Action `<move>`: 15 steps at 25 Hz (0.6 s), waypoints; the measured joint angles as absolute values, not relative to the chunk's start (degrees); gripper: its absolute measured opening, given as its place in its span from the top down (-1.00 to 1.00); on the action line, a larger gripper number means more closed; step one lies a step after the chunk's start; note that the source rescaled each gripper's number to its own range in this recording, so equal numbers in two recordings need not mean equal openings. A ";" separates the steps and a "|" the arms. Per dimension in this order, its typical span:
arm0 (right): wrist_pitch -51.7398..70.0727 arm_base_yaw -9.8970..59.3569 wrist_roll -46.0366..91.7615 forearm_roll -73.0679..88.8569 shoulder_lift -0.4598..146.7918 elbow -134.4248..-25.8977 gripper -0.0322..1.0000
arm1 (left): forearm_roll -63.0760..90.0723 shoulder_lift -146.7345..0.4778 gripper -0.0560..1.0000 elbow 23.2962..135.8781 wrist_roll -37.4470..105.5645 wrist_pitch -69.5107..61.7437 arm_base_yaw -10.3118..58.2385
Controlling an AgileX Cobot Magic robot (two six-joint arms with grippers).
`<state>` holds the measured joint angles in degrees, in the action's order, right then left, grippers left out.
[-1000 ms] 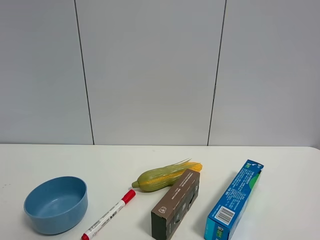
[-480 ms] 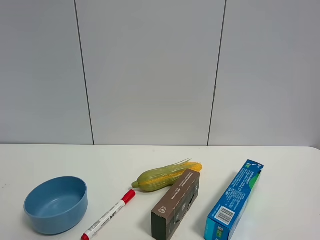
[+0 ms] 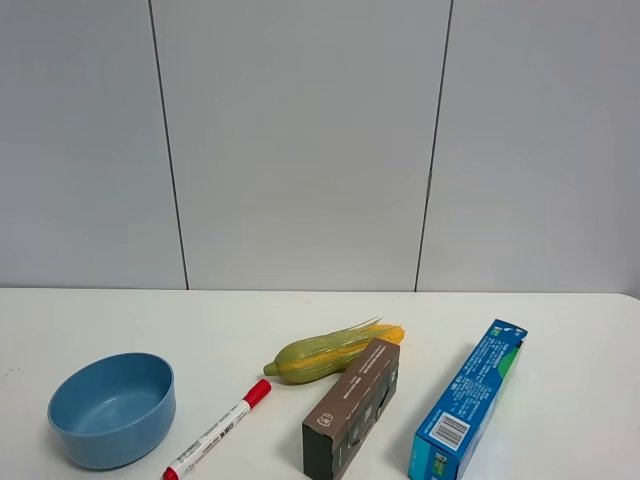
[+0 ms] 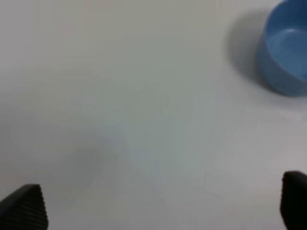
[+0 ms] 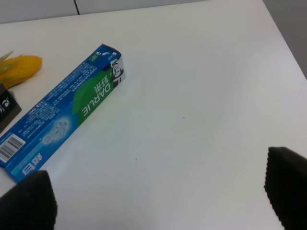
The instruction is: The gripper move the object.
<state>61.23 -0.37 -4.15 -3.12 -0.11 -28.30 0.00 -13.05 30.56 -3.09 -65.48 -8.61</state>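
Right gripper [image 5: 158,196] near toothpaste carton [image 5: 64,112]

Exterior view: Darlie toothpaste carton [image 3: 468,402], brown box [image 3: 351,408] and marker [image 3: 217,428] cropped at 6 o'clock edge; carton's small print illegible.

High front view faces wall, wrist views look down close, sharing bowl [image 3: 112,408], carton [image 5: 67,110]

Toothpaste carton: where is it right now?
In the exterior high view the toothpaste carton lies flat on the table's right side, just right of the dark brown box, untouched.
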 joint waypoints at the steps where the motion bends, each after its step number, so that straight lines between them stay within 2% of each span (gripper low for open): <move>1: 61.23 -0.37 -4.15 -3.12 -0.11 -28.30 -1.00 | 0.00 -12.32 -1.00 30.56 -3.09 -65.48 -8.61; 15: 61.23 -0.37 -4.15 -3.12 -0.11 -28.30 -1.00 | 0.00 -8.21 -1.00 29.89 -1.53 -62.64 -8.61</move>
<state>61.23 -0.37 -4.15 -3.12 -0.11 -28.30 0.00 -8.21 29.89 -1.53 -62.64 -8.61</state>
